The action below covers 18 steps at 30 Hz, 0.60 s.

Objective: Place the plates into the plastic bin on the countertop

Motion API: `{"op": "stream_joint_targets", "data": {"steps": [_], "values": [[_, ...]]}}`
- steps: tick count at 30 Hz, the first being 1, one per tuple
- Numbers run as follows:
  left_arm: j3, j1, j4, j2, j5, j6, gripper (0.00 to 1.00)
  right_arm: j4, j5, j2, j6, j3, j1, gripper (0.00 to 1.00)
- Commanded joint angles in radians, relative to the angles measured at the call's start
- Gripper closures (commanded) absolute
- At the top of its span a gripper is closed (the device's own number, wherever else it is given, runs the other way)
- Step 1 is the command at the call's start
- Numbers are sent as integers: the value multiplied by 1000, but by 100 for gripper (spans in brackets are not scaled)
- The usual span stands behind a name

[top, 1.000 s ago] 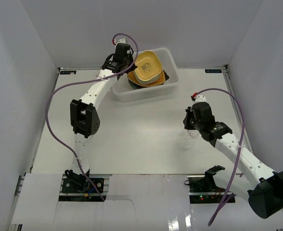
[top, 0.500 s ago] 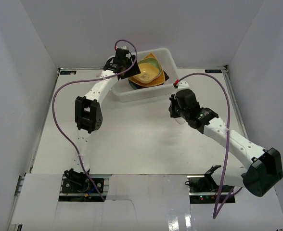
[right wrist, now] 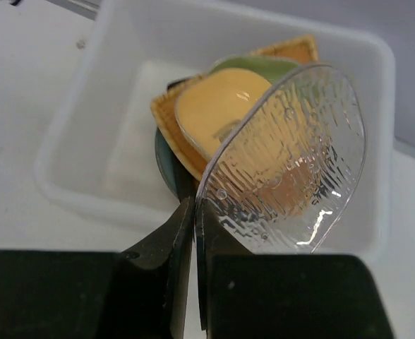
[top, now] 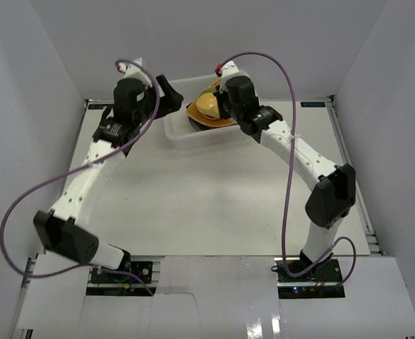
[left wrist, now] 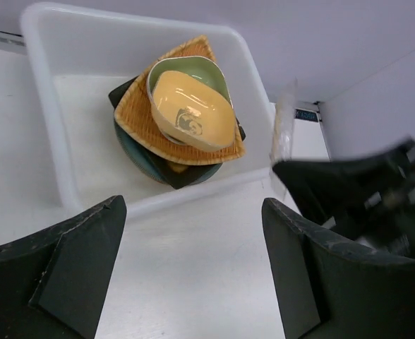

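Top view: plastic bin (top: pixel 181 136) sits upper centre of the frame on the countertop (top: pixel 193 198), close to the back wall. Inside is a stack of plates, orange and yellow showing. The left gripper (top: pixel 168 97) is at the bin's left end, jaws spread, nothing between them. The right gripper (top: pixel 221 107) is over the stack; what it holds can't be made out here.

Left wrist view: the bin fills the upper left to centre. Stack inside, bottom up:
- round teal plate (left wrist: pixel 131 152)
- dark rectangular plate (left wrist: pixel 181 174)
- orange fan-shaped plate (left wrist: pixel 140 116)
- green square dish (left wrist: pixel 190 66)
- yellow square dish (left wrist: pixel 191 113), nested in the green one

The left fingers (left wrist: pixel 73 275) sit at the lower corners of the frame, wide apart and empty, over bare countertop just short of the bin's near wall. The right gripper shows at the right edge, blurred.

Right wrist view: right gripper is pinched tight on the rim of the small clear plate (right wrist: pixel 292 155), which stands on edge, tilted, above the bin. The stack shows through and behind it. Can't tell whether it touches the stack.
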Motion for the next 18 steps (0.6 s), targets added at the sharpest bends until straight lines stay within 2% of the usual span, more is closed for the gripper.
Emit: {"op": "stream_joint_targets", "data": {"steps": [1,3,4,7,11,15,16,18], "values": [[-253,10,26,-221,-68,-6,12,-3,-81,123,-144,227,12,92],[-361,12,28,-302,-60,-8,13,-55,-137,241,-242,336,23,92],[-454,13,23,-371,-43,-3,13,-78,-155,280,-272,442,28,92],[-586,13,-3,-453,-22,0,13,-121,-157,406,-350,553,31,92],[-673,13,-53,-547,-16,12,12,-23,-59,465,-459,483,29,92],[-671,13,-82,-562,-29,29,12,3,101,559,-587,556,29,92],[-667,15,-86,-565,-31,32,12,44,139,562,-606,549,29,92],[-650,13,-86,-570,-33,35,11,78,142,545,-617,512,29,83]]}}
